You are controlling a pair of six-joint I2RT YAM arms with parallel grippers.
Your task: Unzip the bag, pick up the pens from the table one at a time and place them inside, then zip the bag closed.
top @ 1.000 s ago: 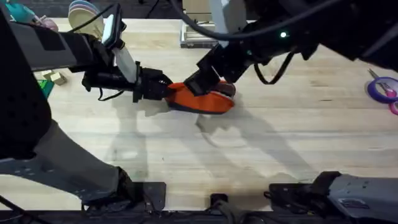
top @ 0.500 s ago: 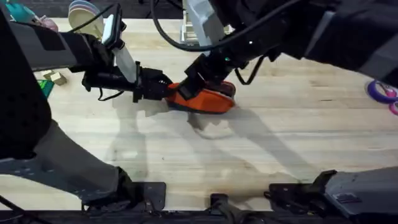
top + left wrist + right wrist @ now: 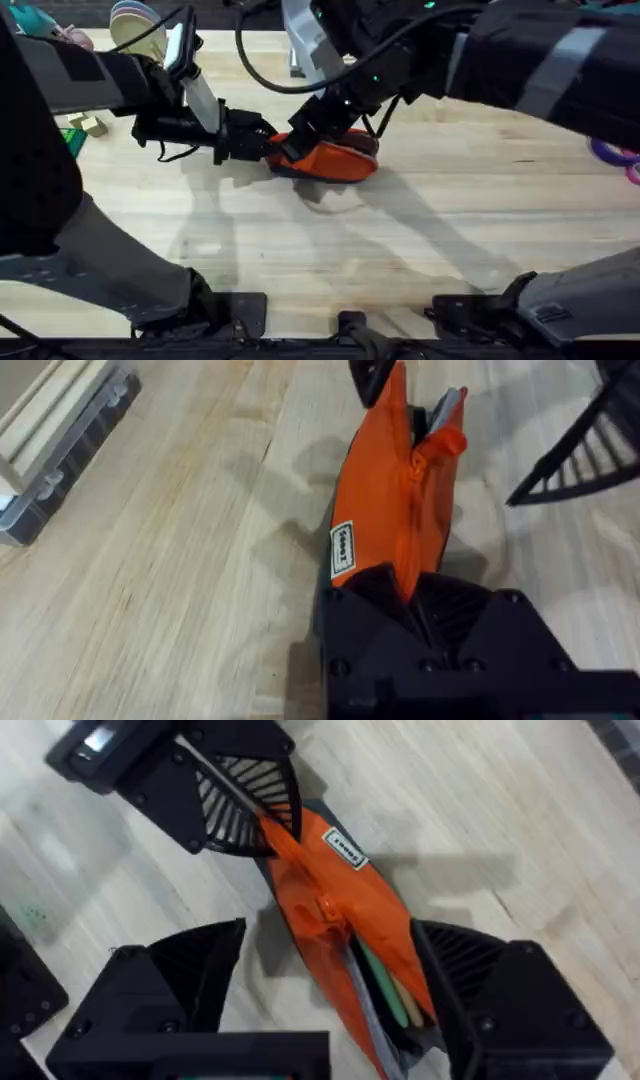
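The left gripper [image 3: 268, 145] clamps the bag's [image 3: 330, 160] end; the right gripper [image 3: 330, 980], jaws spread, straddles it mid-table [image 3: 420, 230]. Soft, light fabric sags, so hold that end taut and pinch the small pull tab [image 3: 325, 908]. Pens [image 3: 385, 982] lie inside the bag.

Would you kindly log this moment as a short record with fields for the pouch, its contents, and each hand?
bag: orange pouch lying on the table, zipper partly closed, one end open
contents: a light-green pen and other slim items visible inside the open end
left hand: shut on the bag's end, holding it steady
right hand: open, fingers on either side of the bag's open end
zipper pull: orange, about midway along the bag
clutter: a purple tape roll at the table's edge
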